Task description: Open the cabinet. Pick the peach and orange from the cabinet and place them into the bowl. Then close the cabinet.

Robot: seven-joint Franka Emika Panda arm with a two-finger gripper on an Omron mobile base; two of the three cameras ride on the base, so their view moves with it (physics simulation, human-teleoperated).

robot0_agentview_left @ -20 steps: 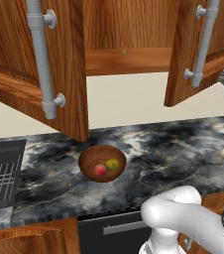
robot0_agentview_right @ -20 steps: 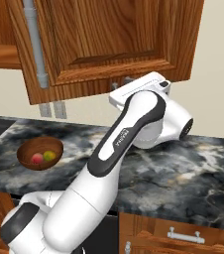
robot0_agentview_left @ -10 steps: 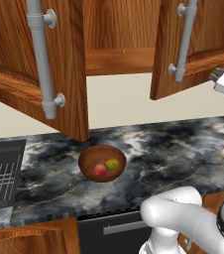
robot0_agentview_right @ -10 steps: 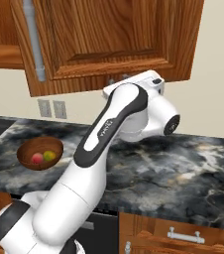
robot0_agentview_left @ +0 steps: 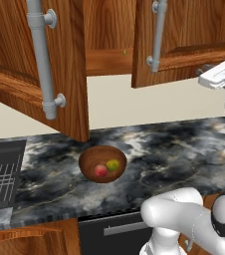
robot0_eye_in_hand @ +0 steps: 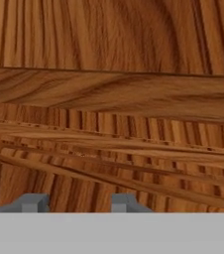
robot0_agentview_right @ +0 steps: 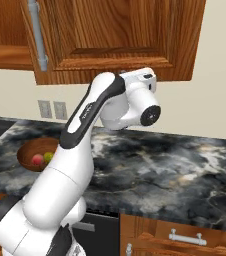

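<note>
Closing phase — peach [robot0_agentview_left: 100,170] and orange [robot0_agentview_left: 113,165] sit in the bowl [robot0_agentview_left: 102,163] on the counter | cabinet [robot0_agentview_left: 184,40] right door nearly shut, left door wide open | gripper [robot0_eye_in_hand: 79,202] pressed near the panel, jaws narrow, holding nothing — you've doors left.

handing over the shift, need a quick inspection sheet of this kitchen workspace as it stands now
surface: dark marbled counter.
job's things: peach and orange lie in the bowl; cabinet left door wide open, right door partly open.
clutter: dish rack at the counter's left end.
grippers: gripper faces wood panelling close up, holding nothing; fingertips narrowly apart.
cables: nothing seen.
surroundings: wall sockets, drawer handle below the counter.
</note>
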